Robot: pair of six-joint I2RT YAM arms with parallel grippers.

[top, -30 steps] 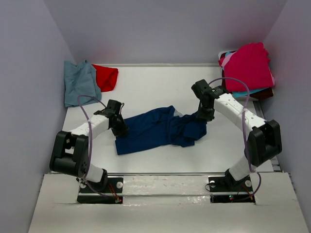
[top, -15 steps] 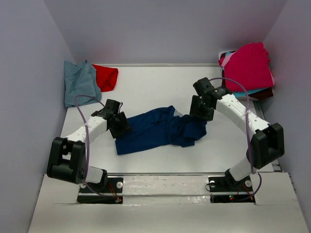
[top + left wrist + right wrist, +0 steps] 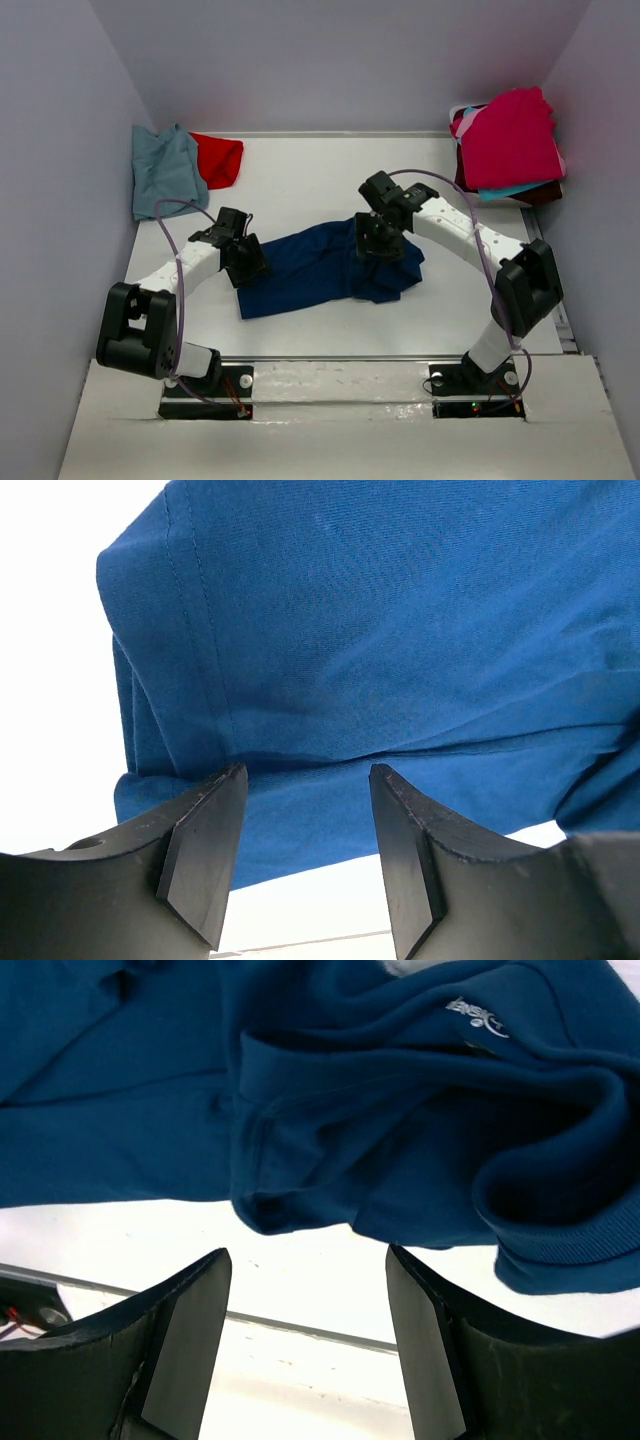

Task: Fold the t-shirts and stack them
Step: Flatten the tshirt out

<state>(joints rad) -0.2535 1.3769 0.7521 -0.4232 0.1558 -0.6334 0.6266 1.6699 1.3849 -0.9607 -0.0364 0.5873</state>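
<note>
Lying rumpled across the middle of the white counter, the navy t-shirt stretches from lower left to upper right, flatter at its left end and bunched into thick folds at its right. In the right wrist view a small white print shows among those folds. The left hand sits at the shirt's left end with its fingers spread apart and nothing between them; its own camera shows a hemmed edge of blue cloth just beyond the tips. The right hand hangs over the bunched right part, fingers likewise parted and empty, with bare counter and the shirt's edge below them.

At the far left corner a blue-grey tee lies loose, overlapping a red tee. At the far right a pile rests against the side wall: a magenta tee on top, a turquoise tee and a maroon tee peeking out under it. Plain pale lilac walls close in the counter on three sides.

Against a second ago, the right hand has moved left — from the shirt's far right tip to over its folds, now covering a white patch that showed there. The left hand has barely shifted, and its elbow has moved only a little. Both hands have opened; the shirt keeps much the same outline.
</note>
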